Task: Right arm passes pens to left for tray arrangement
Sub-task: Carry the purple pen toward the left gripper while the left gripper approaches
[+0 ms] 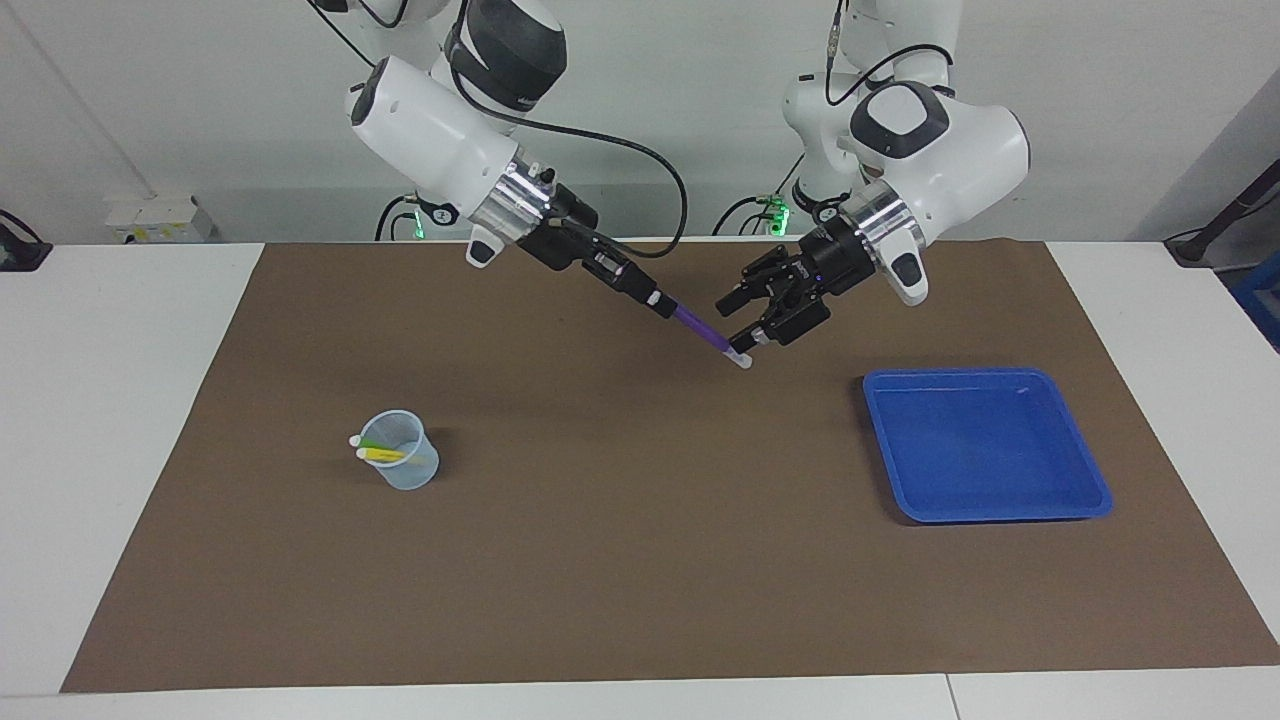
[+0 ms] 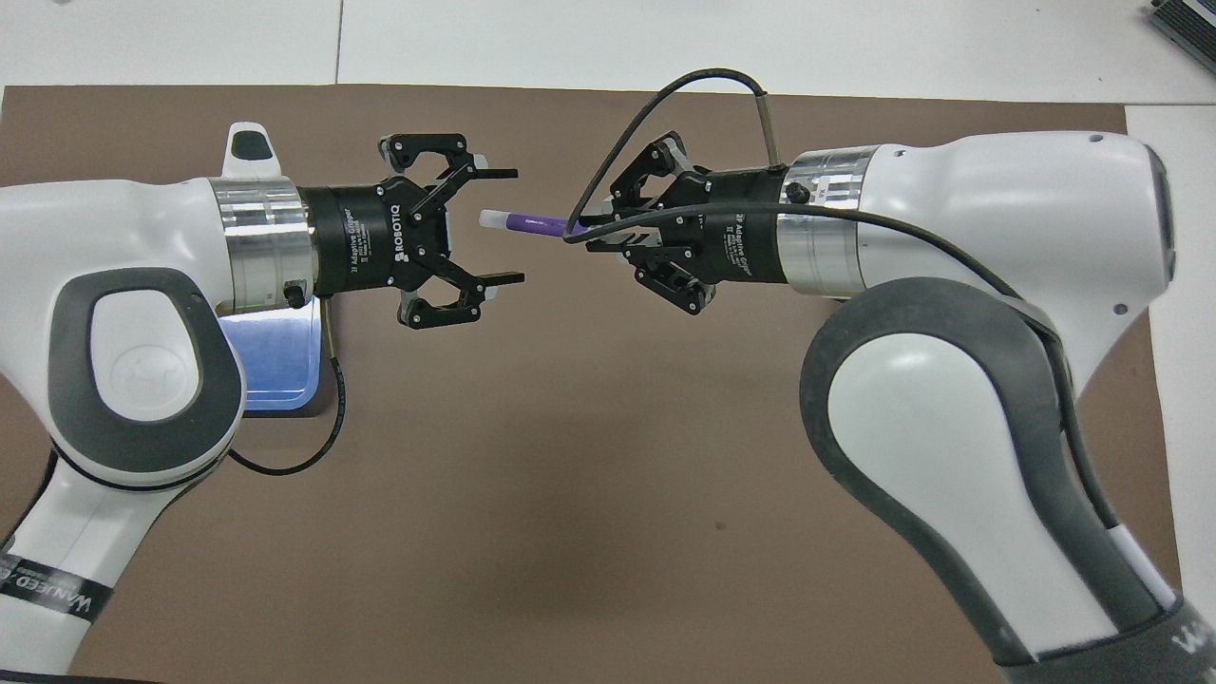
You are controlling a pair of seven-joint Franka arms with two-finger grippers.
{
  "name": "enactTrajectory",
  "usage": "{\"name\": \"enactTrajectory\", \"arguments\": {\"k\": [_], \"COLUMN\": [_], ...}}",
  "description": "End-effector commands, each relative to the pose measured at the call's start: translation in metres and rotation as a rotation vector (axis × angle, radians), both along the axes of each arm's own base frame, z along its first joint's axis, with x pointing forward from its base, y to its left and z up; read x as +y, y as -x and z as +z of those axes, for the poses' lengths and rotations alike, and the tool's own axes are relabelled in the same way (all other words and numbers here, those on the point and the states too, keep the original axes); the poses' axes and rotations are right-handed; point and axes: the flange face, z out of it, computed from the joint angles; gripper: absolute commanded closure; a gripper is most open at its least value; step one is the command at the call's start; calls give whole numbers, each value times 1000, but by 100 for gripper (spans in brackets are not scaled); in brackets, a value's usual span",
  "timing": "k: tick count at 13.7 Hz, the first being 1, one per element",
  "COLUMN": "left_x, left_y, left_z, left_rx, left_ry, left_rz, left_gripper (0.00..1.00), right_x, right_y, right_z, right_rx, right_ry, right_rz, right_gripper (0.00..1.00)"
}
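Over the middle of the brown mat (image 1: 620, 560), the right gripper (image 1: 655, 300) is clamped on the purple pen (image 1: 705, 332), white cap pointing at the left gripper (image 1: 745, 322), whose fingers gape wide around the cap without holding it. The blue tray (image 1: 985, 510) sits toward the left arm's end; the cup (image 1: 405, 478) with the green and yellow pens (image 1: 378, 452) stands toward the right arm's end, with bare mat between them.

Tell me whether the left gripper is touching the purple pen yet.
Apart. The overhead view shows the purple pen's white tip between the left gripper's open fingers with gaps on both sides; the right gripper holds it.
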Motion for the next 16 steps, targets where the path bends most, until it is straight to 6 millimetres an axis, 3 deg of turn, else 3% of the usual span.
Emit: {"name": "enactTrajectory", "arguments": {"k": [1, 3, 5, 8, 10, 14, 16], "left_x": [-4, 3, 2, -7, -7, 3, 19], "left_y": [9, 6, 6, 8, 8, 6, 3], "left_z": [5, 5, 5, -5, -5, -10, -14], "left_rx": [0, -9, -11, -55, -59, -82, -72], "left_ry": [6, 1, 0, -25, -31, -72, -89], "left_rz": [13, 22, 23, 92, 90, 68, 54], "left_gripper": [28, 40, 42, 35, 35, 40, 40], "right_x": [0, 0, 1, 10, 21, 21, 22], "right_y": [0, 0, 1, 3, 8, 7, 7], "right_z": [-4, -4, -7, -5, -6, -7, -9], "right_rx": [12, 12, 16, 28, 33, 29, 31], "right_ry": [-13, -13, -10, -19, -22, -20, -20], "right_rz": [-23, -21, -20, -52, -44, -48, -48], "right_gripper": [100, 100, 100, 100, 100, 100, 100]}}
